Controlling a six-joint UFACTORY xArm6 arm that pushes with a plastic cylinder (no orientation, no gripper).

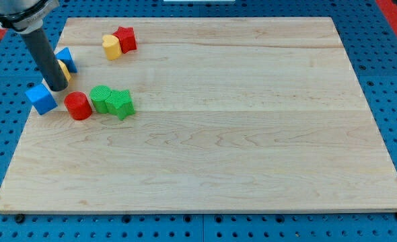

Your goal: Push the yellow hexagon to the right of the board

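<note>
A yellow heart-shaped block (111, 47) sits near the view's top left and touches a red star-like block (126, 39) on its right. A second yellow block (66, 68) is mostly hidden behind my rod, so I cannot tell its shape. My tip (57, 88) rests at the board's left side, just below-left of that hidden yellow block and just above-right of a blue cube (42, 98). A second blue block (67, 58) lies beside the rod, above the hidden yellow one.
A red round block (79, 106) lies right of the blue cube. A green block (101, 98) and a green star (122, 104) touch each other just right of it. The wooden board (252, 134) lies on a blue pegboard.
</note>
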